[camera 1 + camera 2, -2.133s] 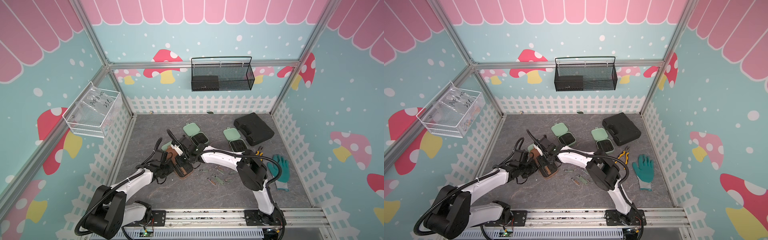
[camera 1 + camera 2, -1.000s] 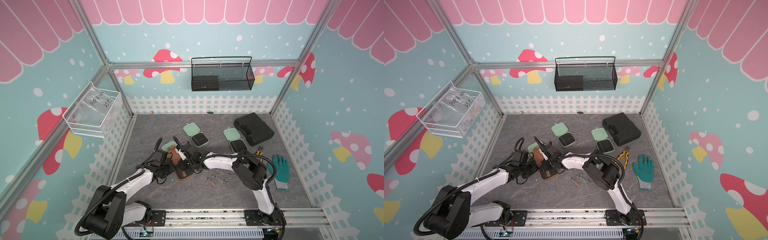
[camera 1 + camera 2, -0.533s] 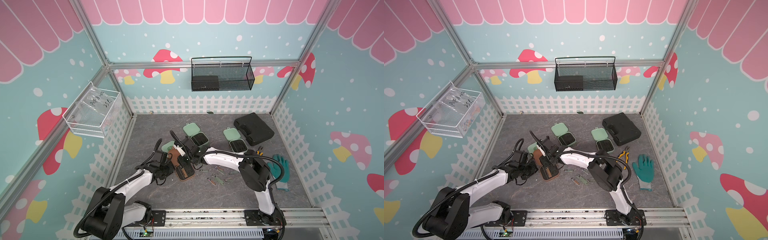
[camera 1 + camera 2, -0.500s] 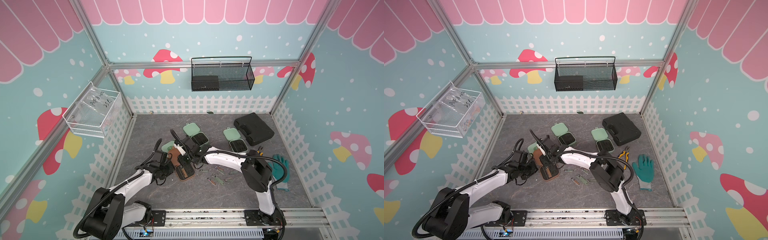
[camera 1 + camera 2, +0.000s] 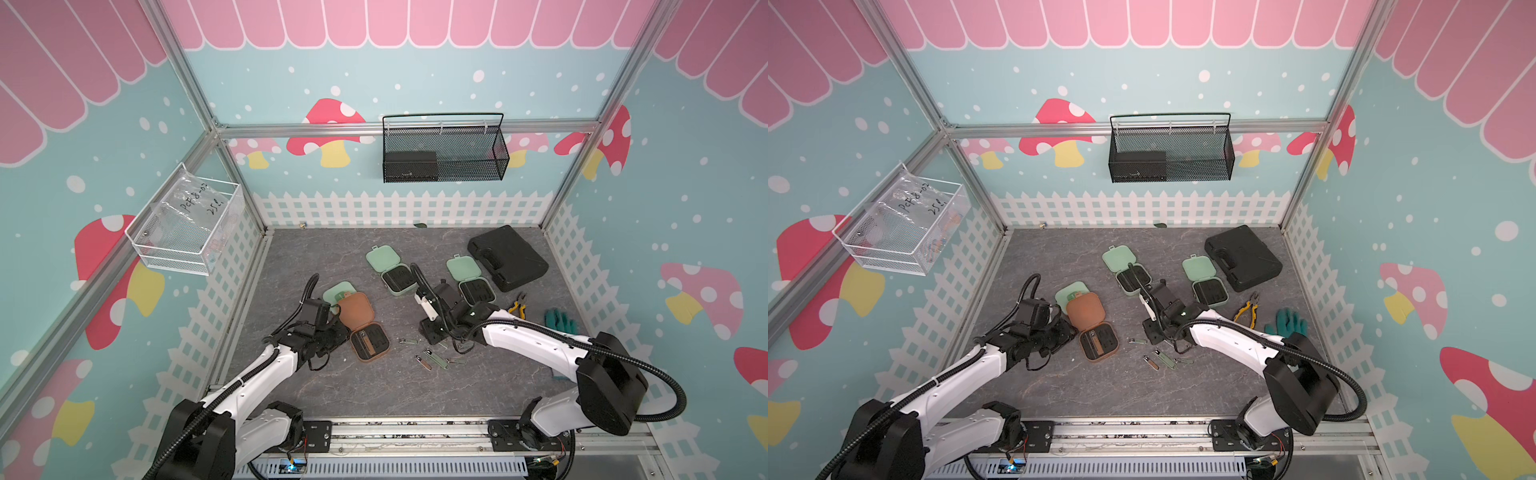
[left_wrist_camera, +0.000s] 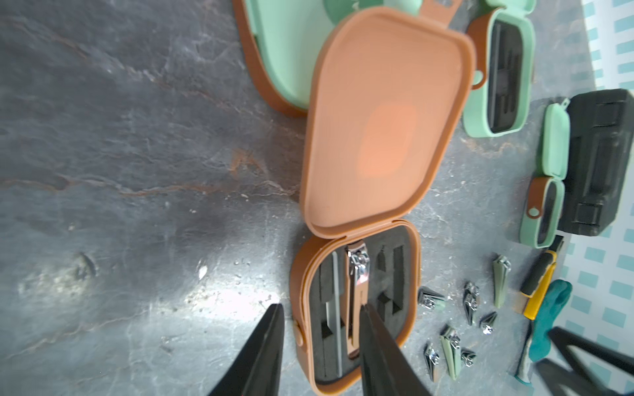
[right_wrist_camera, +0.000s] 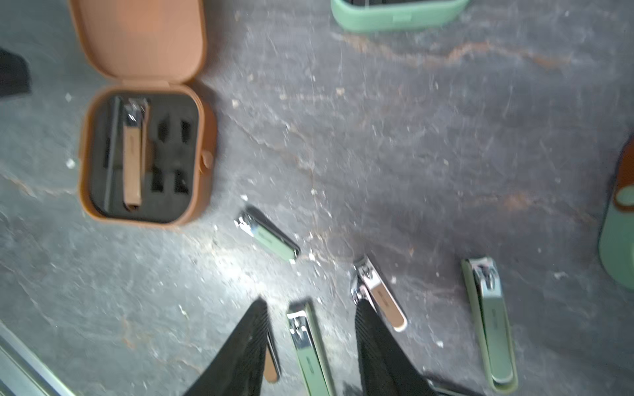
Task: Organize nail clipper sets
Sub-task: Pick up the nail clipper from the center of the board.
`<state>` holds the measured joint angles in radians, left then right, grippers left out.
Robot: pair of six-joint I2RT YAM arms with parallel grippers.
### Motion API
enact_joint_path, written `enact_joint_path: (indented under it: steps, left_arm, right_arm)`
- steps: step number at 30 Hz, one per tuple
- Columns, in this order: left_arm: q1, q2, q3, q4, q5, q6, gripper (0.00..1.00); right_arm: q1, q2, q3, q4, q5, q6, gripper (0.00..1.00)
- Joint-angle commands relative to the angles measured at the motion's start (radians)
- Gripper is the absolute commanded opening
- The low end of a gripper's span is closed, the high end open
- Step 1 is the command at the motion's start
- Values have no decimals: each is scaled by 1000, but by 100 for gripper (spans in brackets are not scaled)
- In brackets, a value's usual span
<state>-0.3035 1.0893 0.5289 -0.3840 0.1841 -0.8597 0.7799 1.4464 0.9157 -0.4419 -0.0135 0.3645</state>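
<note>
Left fingers (image 6: 264, 349) stand apart, gripping nothing: one outside the brown case (image 6: 384, 120), the other over its black insert, w/ the left wall btwn them. Can't tell if either touches it. The left gripper (image 6: 320, 307) is thus spread, low at the case's left edge; in both top views its tips are hidden under the wrist.

The case lies open on the mat (image 5: 332, 249), left of centre, w/ a brown-handled clipper (image 6: 356, 284) in a slot. A mint case (image 5: 337, 291) behind is partly covered by the brown lid; open or shut, can't tell.

Further right, loose clippers (image 5: 436, 360) are scattered on the mat. Right fingers (image 7: 240, 353) are also apart and empty. The right gripper (image 7: 310, 303) hangs over a green clipper (image 7: 308, 349) lying btwn them, unpinched and cut off at the frame edge. The right wrist view is blurred; a brown-tipped piece (image 7: 271, 368) is half hidden by a finger.

Behind lies an open mint case (image 5: 384, 257), its base partly behind a cable (image 5: 419, 278), then a second open one (image 5: 463, 268). Far right: black tool case (image 5: 507, 257), pliers (image 5: 517, 306), and a glove (image 5: 559, 322) partly behind the arm.
</note>
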Motion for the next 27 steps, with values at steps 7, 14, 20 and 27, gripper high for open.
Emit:
enact_joint_path:
  steps: [7, 14, 20, 27]
  left_arm:
    - [0, -23, 51, -67, -8, -3, 40]
    - [0, -15, 52, -67, -11, -7, 40]
    - [-1, -11, 49, -67, -11, -10, 39]
    - [-1, -10, 47, -67, -12, -10, 38]
  right_arm:
    - [72, -55, -124, -8, -81, -52, 47]
    - [114, -7, -121, -8, -70, -54, 47]
    - [135, 64, -91, -14, -46, -66, 47]
    - [146, 124, -53, -15, -23, -70, 46]
